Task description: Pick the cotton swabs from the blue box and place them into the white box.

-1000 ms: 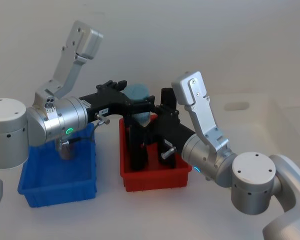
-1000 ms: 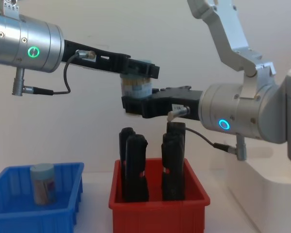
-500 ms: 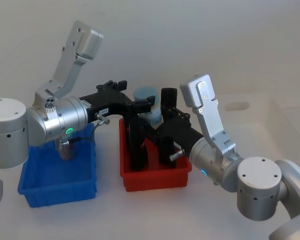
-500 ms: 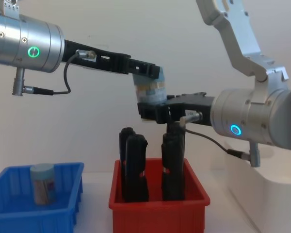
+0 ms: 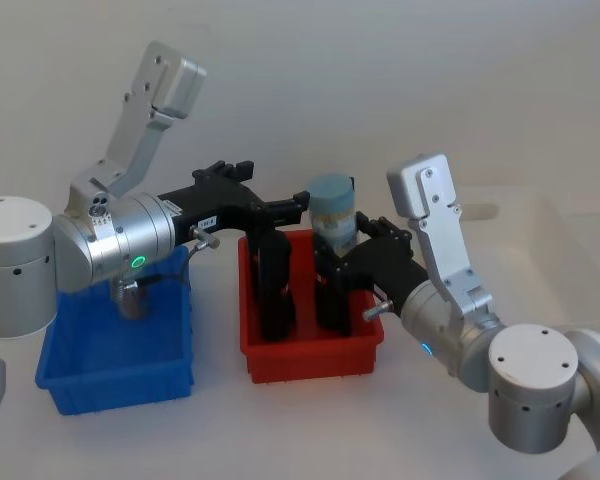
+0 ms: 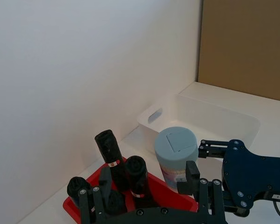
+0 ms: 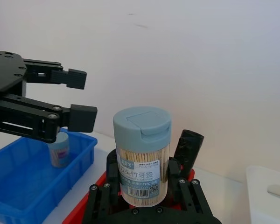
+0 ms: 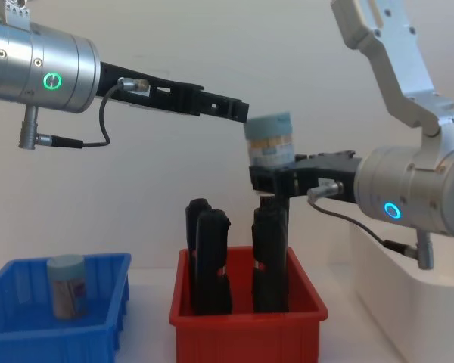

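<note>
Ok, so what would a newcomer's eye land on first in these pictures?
The jar of cotton swabs, held upright in the air by the right pincer above the red bin of black handles. The left pincer hangs open close beside it, and a second jar stands in the blue box at the robot's left.

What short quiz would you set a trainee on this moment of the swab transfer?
1. How many cotton swab jars stand in the blue box?
2. The raised jar, held by the right end effector, hangs above: A the blue box; B the red bin; C the white box.
3. True or false: the left end effector is shut on the raised jar.
Key: 1 one; 2 B; 3 false, it is open and apart from the jar.
</note>
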Controlling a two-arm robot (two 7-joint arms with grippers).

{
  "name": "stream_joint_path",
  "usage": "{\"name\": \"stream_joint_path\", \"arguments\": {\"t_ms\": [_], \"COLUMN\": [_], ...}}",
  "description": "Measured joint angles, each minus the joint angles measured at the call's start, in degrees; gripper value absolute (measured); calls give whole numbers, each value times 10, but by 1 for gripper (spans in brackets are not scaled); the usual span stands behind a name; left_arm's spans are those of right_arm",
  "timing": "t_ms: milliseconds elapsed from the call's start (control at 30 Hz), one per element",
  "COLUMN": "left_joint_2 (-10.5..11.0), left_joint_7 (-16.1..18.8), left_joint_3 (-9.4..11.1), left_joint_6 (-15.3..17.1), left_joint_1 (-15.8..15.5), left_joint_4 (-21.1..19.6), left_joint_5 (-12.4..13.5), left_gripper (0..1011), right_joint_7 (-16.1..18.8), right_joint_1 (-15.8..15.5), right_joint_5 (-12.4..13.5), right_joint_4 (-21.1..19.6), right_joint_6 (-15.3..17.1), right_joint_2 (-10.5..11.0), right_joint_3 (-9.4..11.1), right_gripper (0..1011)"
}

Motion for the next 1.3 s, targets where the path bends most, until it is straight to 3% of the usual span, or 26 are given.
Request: {"name": "stream_joint_path", "arguments": {"t_ms": [367, 833, 1000, 1300], "left_joint_2": [0, 0, 0, 0], "left_joint_7": [0, 0, 0, 0], "left_joint_3": [0, 0, 0, 0], "left_joint_6": [0, 0, 0, 0], "left_joint_1": [0, 0, 0, 0], "left_joint_4": [0, 0, 0, 0], "left_joint_5": [0, 0, 0, 0], "left_gripper": [1004, 1004, 1004, 1004], "right_joint_7": [-43, -101, -108, -100], "right_joint_1": [-25, -86, -98, -93], "right_joint_5": [1, 30, 46, 68], "right_joint_4": [-24, -72, -65, -8], "right_joint_6": [-16, -52, -72, -111], "right_joint_2": [17, 77, 96, 118], "right_joint_3": [10, 49, 66, 92], "right_gripper": [616, 617, 616, 616]}}
